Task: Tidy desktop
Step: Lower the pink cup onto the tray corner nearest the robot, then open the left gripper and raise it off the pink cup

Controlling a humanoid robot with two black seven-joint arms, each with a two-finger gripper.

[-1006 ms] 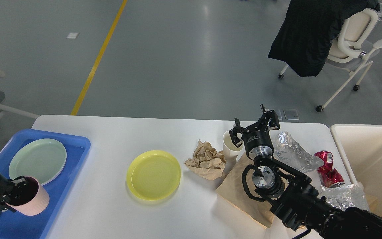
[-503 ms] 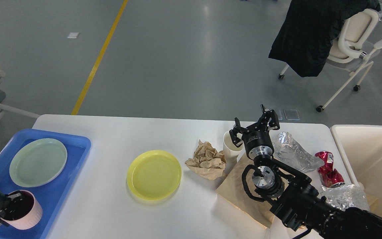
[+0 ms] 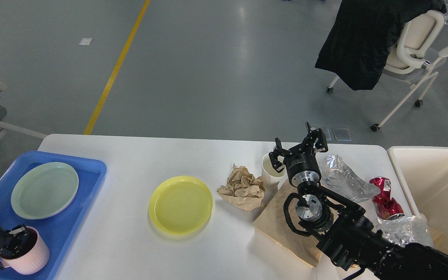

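White desk (image 3: 130, 163) fills frame centre. Left hand (image 3: 12, 243), lower left, is clamped on pink cup (image 3: 27, 254) over blue tray (image 3: 86, 182). Right hand (image 3: 298, 149), fingers apart, hangs by white cup (image 3: 268, 173). Risk: cup tips if let go while tilted.

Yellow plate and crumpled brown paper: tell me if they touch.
Apart. The head view shows bare white desktop between the yellow plate and the crumpled brown paper.

Single head view, high above the near edge of the desktop (image 3: 130, 155), facing forward and down. Only far part of desktop in frame at middling range, grey floor and a chair (image 3: 414, 46) beyond its far edge.
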